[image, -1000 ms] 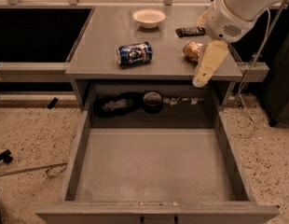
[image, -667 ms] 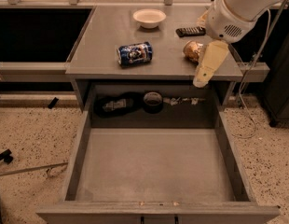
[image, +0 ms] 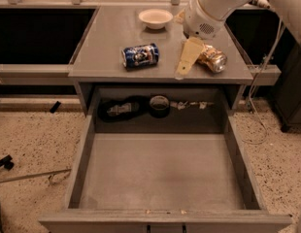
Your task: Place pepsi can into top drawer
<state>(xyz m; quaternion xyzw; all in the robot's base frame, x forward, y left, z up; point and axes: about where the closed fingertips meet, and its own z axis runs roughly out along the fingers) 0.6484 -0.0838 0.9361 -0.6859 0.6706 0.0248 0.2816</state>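
Observation:
The pepsi can (image: 141, 55) lies on its side on the grey counter top (image: 107, 38), left of centre. It is blue with white and red markings. My gripper (image: 183, 68) hangs from the white arm (image: 213, 6) just above the counter's front edge. It is to the right of the pepsi can, a small gap away, and holds nothing. The top drawer (image: 160, 171) is pulled fully out below the counter, and its flat grey floor is bare.
A tan-gold and silver can (image: 212, 58) lies just right of the gripper. A white bowl (image: 155, 18) stands at the back of the counter. Dark cables and a tape roll (image: 159, 105) sit in the recess behind the drawer. A cable (image: 257, 96) hangs on the right.
The gripper has moved left along the counter's front edge, past the tan-gold can and closer to the pepsi can. The cans and the drawer have not moved.

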